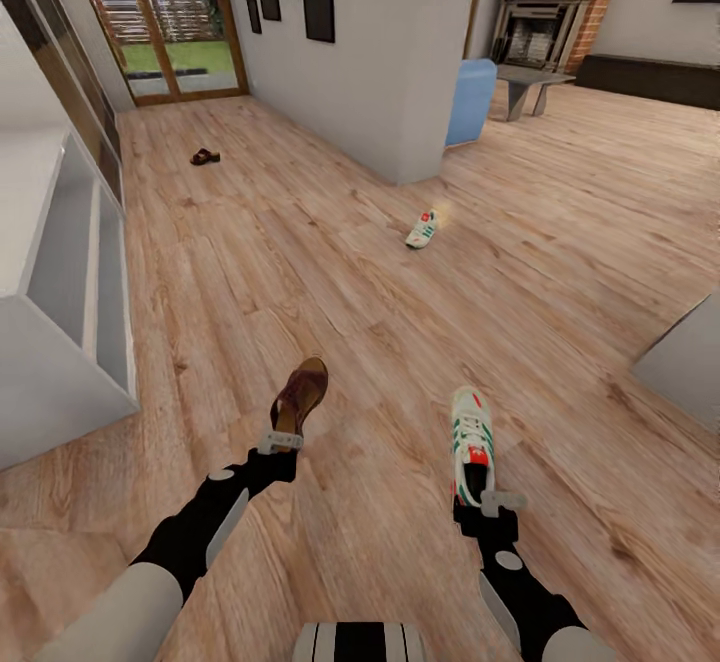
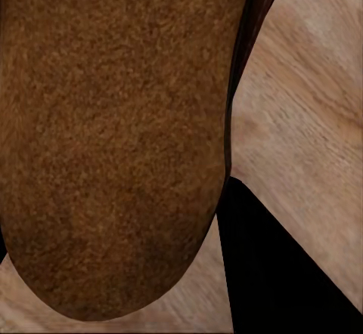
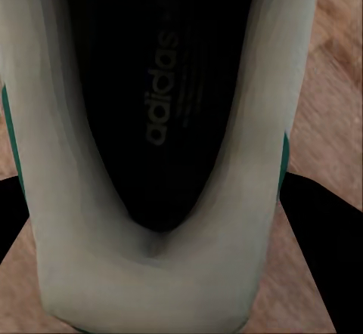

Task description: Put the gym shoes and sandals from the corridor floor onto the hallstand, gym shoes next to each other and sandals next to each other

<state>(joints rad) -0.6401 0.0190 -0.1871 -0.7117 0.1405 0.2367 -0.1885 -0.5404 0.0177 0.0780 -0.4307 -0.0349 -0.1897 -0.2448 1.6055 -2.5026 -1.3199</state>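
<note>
Carrying both: left gripper (image 1: pixel 283 439) pinching sandal (image 1: pixel 300 394) heel, right gripper (image 1: pixel 487 502) pinching sneaker (image 1: pixel 472 439) heel, long axes pointing forward. Rack (image 1: pixel 70 342) just outboard of left gripper, nearer that arm.

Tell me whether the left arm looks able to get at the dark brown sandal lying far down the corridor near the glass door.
Probably not as things stand: that dark brown sandal lies far beyond the arm, and the left hand already holds another brown sandal.
</note>
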